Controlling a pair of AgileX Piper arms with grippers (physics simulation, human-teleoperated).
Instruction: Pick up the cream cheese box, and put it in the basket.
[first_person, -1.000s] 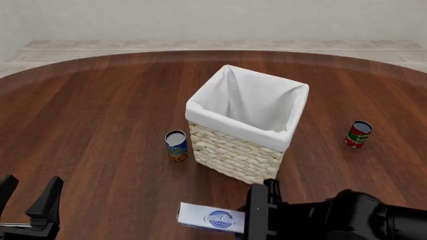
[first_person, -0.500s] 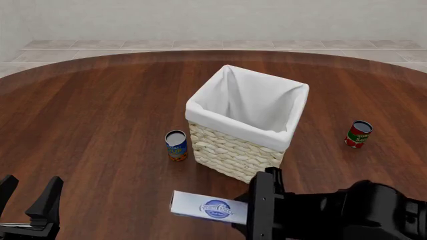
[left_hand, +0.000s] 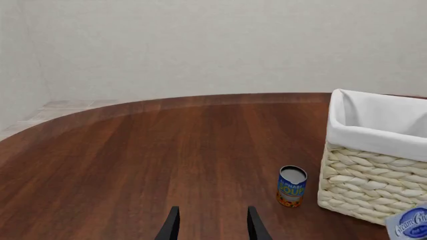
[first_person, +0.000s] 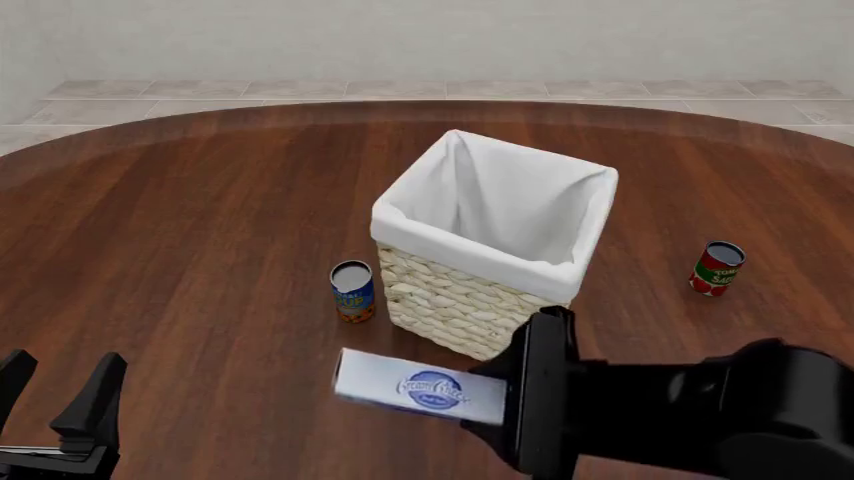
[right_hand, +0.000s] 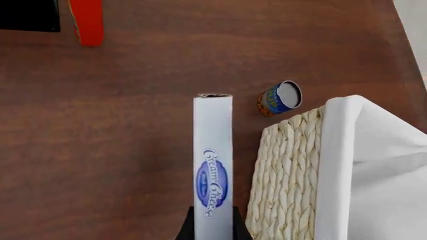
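1. The right gripper (first_person: 514, 395) is clenching one end of the cream cheese box (first_person: 420, 386), and over the last second it has been carrying the carton upward and toward the basket (first_person: 470, 310). Earlier the box was hanging lower and farther from the basket's near wall; now it is riding higher, just in front of that wall.

2. The box is off the table, sticking out sideways from the jaws with its logo face showing. In the right wrist view the box (right_hand: 213, 165) is running alongside the wicker wall of the basket (right_hand: 287, 170), just beside it and apparently not touching.

3. The box is not yet over the liner's rim; it is sitting below the opening, on the arms' side of the basket. By my reading the lift is underway but the carry is unfinished: the carton needs more height before it can cross the rim.

4. The left gripper (first_person: 60, 400) is resting well to the left of the basket with its fingers spread and nothing between them, unchanged across the frames.

5. The blue soup can (first_person: 352, 290) is standing just left of the basket, and the red can (first_person: 717, 268) is standing well to its right, both unmoved.
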